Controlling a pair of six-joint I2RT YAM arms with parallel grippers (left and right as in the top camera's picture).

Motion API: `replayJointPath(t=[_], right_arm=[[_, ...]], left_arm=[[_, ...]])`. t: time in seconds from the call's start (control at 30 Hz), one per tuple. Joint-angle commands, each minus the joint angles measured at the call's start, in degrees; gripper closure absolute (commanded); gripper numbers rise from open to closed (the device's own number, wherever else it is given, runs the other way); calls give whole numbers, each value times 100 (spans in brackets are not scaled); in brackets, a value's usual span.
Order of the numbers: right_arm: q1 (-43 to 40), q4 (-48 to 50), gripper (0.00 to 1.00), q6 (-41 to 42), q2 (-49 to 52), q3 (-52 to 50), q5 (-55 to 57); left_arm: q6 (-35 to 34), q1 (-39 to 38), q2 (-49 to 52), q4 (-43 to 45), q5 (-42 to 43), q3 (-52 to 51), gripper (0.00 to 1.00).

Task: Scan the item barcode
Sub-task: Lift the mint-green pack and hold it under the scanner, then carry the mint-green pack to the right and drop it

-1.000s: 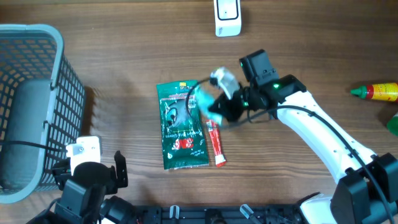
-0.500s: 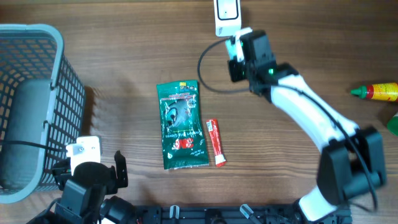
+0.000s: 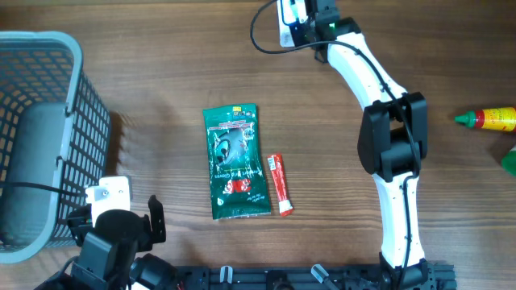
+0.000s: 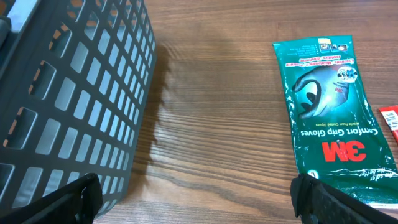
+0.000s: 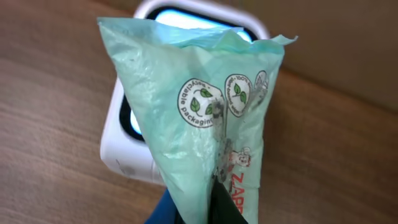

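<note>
Between the fingers of the right pincer (image 5: 214,202): a mint-green film packet (image 5: 211,106), clenched at one edge, jaws almost closed on the thin film. The packet sticks out beyond the fingertips and fans wide at the far end. We read leaf marks and "recyclable packaging" beside a centre seam. No barcode shows on the face toward the wrist camera; we cannot tell whether the far face carries it.

Just beyond the packet: a white barcode scanner (image 5: 121,155), its lit window largely covered by the packet.

We judge the packet light, soft, crinkly and rather slick. It will flop and fold, so grip on a sealed edge, clear of the code, and keep the printed panel flat to the window.

Well behind the pincer, flat on the table: a 3M Comfort Gloves pack (image 4: 329,118), with a red sachet (image 3: 279,185) just beside it.

Farthest off: the left pincer (image 4: 196,199), released wide and holding nothing, with a grey basket (image 4: 68,93) at its side.
</note>
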Motion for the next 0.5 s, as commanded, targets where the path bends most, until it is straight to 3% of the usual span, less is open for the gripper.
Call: replayJointPath(t=[0.0,0.33,0.47], right_arm=[[9,-13,96,66,118,260,326],[-496,-2100,96,192,-101,1259,962],[-1427,-2697,96,1187,-129,1182,1292]], left_arm=[[-7,0,-26,15,-17,11,0],[-7,0,-26,15,-17,11,0],[-4,0,-26,15,-17,11,0]])
